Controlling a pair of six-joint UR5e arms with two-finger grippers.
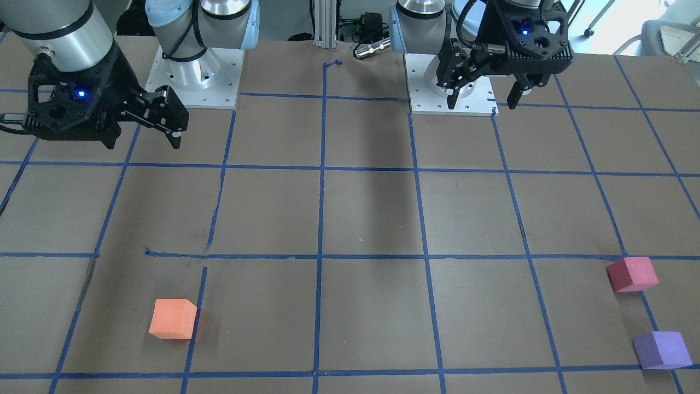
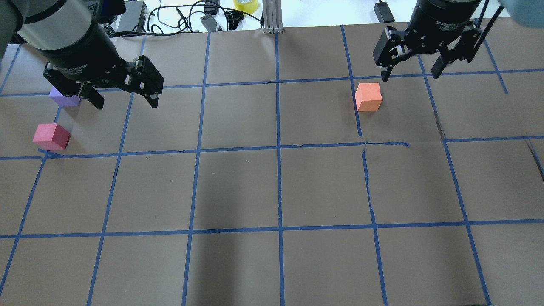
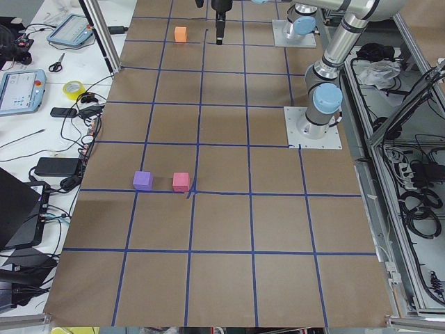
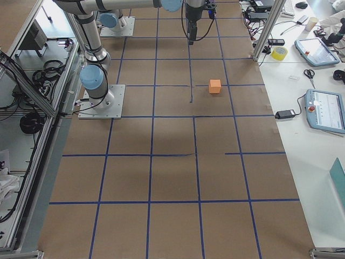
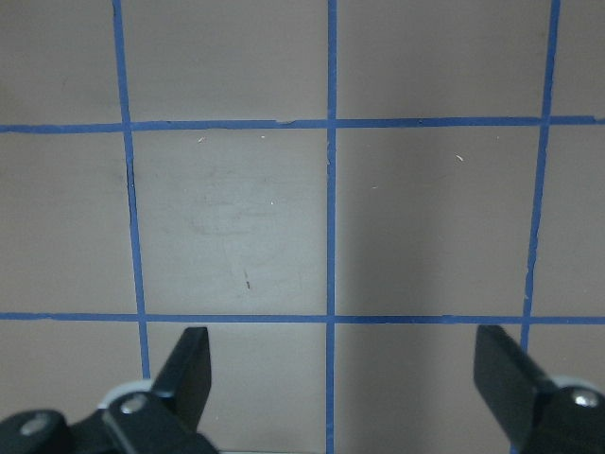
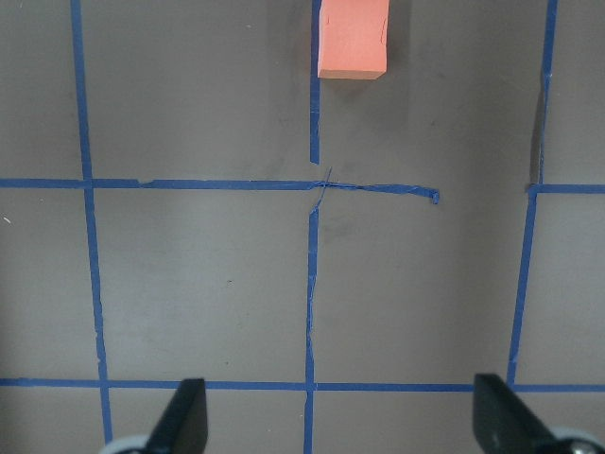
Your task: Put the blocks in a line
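Left hand: fingers spread, empty, parked high above the table (ready to grab, I'd guess).
Right hand: released too, nothing in it; orange block sits ahead of it, well apart.
Pink block, purple block: near each other on the left arm's side.
Line: not started, orange's way off alone.

Three blocks in all: one orange block, one pink block, one purple block. Two arms, one gripper on each: left gripper, right gripper, two fingers apiece. Two base plates on one table. On the side bench: two tablets, one pair of scissors, one tape roll, and possibly one cup, too small to be sure.
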